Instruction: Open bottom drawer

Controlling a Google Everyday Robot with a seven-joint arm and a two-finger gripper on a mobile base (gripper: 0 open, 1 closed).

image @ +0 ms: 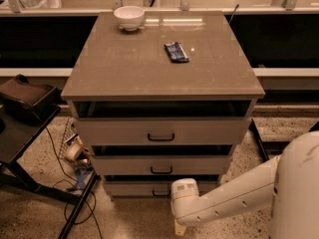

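Observation:
The bottom drawer point(134, 188) is the lowest of three grey-beige fronts on the cabinet, and it looks shut. Its small black bar handle point(160, 193) sits at the middle of the front. My white arm point(234, 200) reaches in from the lower right, and its wrist point(185, 192) is just right of that handle, in front of the drawer. My gripper point(179, 228) hangs below the wrist near the floor, mostly hidden at the bottom edge of the view.
The middle drawer point(159, 166) and top drawer point(159, 132) have the same black handles. A white bowl point(129, 17) and a dark blue packet point(176, 52) lie on the cabinet top. A black stand point(25, 128) and cables point(75, 183) are at the left.

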